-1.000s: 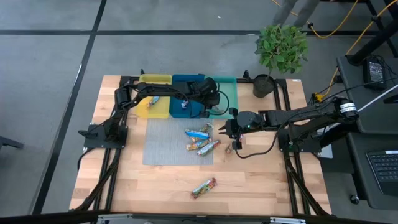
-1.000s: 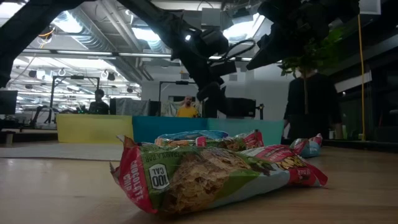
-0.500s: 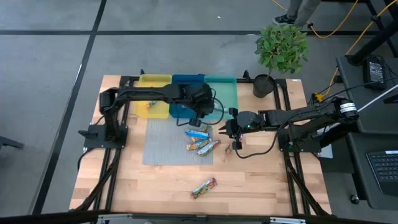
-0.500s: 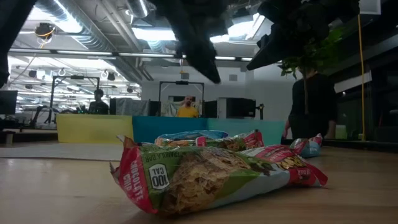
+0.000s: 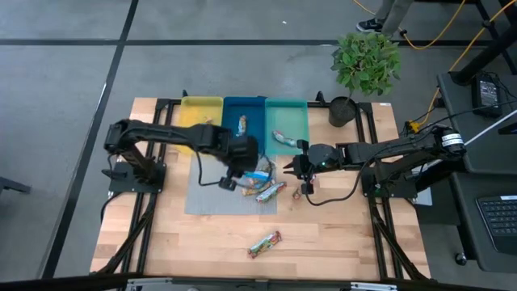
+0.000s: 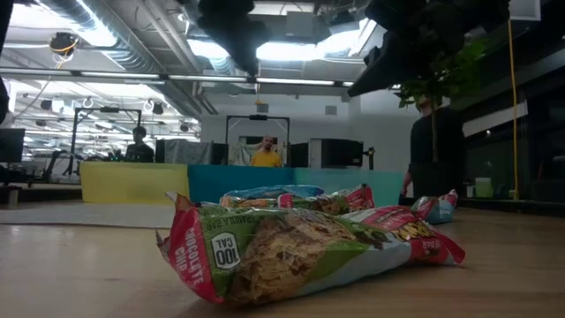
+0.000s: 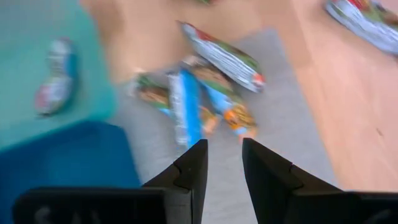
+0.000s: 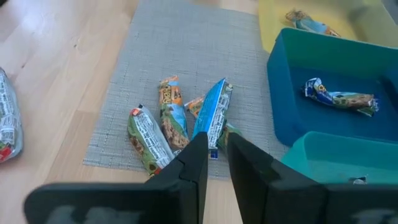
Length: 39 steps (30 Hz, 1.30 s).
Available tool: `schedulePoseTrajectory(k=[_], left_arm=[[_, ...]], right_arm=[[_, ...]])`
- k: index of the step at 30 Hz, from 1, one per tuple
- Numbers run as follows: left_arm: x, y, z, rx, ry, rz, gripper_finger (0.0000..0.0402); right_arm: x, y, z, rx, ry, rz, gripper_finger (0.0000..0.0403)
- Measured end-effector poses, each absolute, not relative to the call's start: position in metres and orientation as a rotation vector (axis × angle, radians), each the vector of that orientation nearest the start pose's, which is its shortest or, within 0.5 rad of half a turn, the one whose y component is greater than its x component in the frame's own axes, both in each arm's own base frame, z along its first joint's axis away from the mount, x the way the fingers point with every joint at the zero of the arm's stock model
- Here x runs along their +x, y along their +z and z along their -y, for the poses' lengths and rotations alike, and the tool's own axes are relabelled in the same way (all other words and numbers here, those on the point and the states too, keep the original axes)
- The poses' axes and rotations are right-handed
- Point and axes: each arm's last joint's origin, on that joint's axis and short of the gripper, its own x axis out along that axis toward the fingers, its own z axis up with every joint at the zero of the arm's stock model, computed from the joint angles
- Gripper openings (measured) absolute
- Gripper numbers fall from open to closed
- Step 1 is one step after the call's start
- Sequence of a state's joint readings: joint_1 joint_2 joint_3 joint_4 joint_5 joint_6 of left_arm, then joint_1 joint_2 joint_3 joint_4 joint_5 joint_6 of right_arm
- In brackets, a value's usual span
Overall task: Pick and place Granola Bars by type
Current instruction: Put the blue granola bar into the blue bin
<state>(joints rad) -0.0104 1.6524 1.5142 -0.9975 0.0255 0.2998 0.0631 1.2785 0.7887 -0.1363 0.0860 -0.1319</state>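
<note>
Several granola bars (image 5: pixel 260 183) lie in a loose pile on the grey mat (image 5: pixel 212 194): a blue one (image 7: pixel 186 112), an orange-and-teal one (image 8: pixel 170 114) and a green one (image 8: pixel 145 140). One more bar (image 5: pixel 264 242) lies alone near the front edge. My left gripper (image 7: pixel 224 167) hangs open above the mat, just left of the pile, with nothing between its fingers. My right gripper (image 8: pixel 217 144) waits to the right of the pile, above the table, open by a narrow gap and holding nothing.
Three trays stand side by side at the far edge: yellow (image 5: pixel 191 105), blue (image 5: pixel 252 109) and teal (image 5: pixel 295 113). The blue tray holds a bar (image 8: pixel 339 99), the teal tray holds another (image 7: pixel 58 78), and the yellow tray holds one too (image 8: pixel 307 22). A potted plant (image 5: pixel 365 65) stands at the far right corner.
My left gripper has drawn back from over the teal tray toward the table's near edge and has risen. It now hangs over the mat beside the pile. A bar lies uncovered in the blue tray. The pile has not moved.
</note>
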Motion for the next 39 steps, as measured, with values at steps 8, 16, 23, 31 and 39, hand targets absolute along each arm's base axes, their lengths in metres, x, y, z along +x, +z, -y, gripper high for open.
schedulePoseTrajectory(k=[8,16,23,31,39], left_arm=[[0.325,0.264,0.016,0.266,-0.27,-1.207,0.009],[0.325,0.237,0.005,0.266,-0.251,-1.186,0.0087],[0.328,0.228,-0.008,0.266,-0.213,-1.126,0.009],[0.335,0.214,-0.021,0.258,-0.17,-1.111,0.0133],[0.348,0.195,-0.023,0.263,-0.174,-1.109,0.0193]], right_arm=[[0.267,0.239,-0.014,-0.173,0.018,-0.611,0.0067],[0.267,0.239,-0.014,-0.176,0.019,-0.611,0.0067],[0.267,0.239,-0.014,-0.176,0.019,-0.611,0.0067],[0.267,0.239,-0.014,-0.177,0.019,-0.609,0.0067],[0.267,0.239,-0.014,-0.18,0.02,-0.605,0.0067]])
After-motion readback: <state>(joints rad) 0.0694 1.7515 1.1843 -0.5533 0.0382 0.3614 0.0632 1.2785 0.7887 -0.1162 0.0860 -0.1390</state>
